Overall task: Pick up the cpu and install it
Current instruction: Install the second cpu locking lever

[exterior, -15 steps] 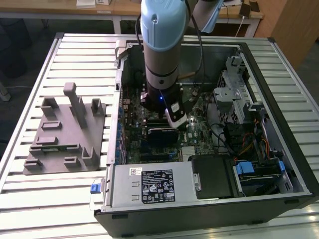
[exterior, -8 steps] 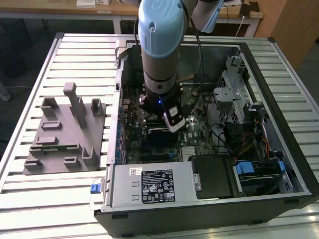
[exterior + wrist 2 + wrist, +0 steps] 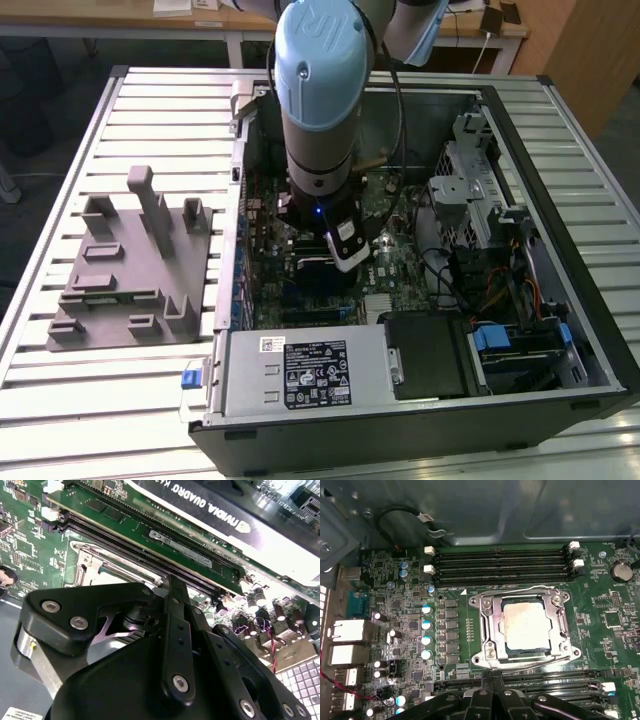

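Observation:
The cpu [image 3: 527,625], a flat square with a pale silver top, lies flat inside the motherboard socket, ringed by the socket's metal frame [image 3: 487,611]. My gripper [image 3: 491,676] hovers just off one edge of the socket, over the memory slots, with its black fingers pressed together and nothing between them. The second wrist view looks along the shut gripper [image 3: 171,582], with a corner of the socket frame [image 3: 95,560] beyond its tip. In the exterior view the arm [image 3: 320,100] reaches straight down into the open computer case [image 3: 590,330] over the motherboard.
A grey fixture block [image 3: 130,265] sits on the slatted table at the exterior view's left. Inside the case are the power supply [image 3: 300,375], a drive cage [image 3: 480,200] with cables, memory slots [image 3: 500,565] and a graphics card [image 3: 225,515] close to the gripper.

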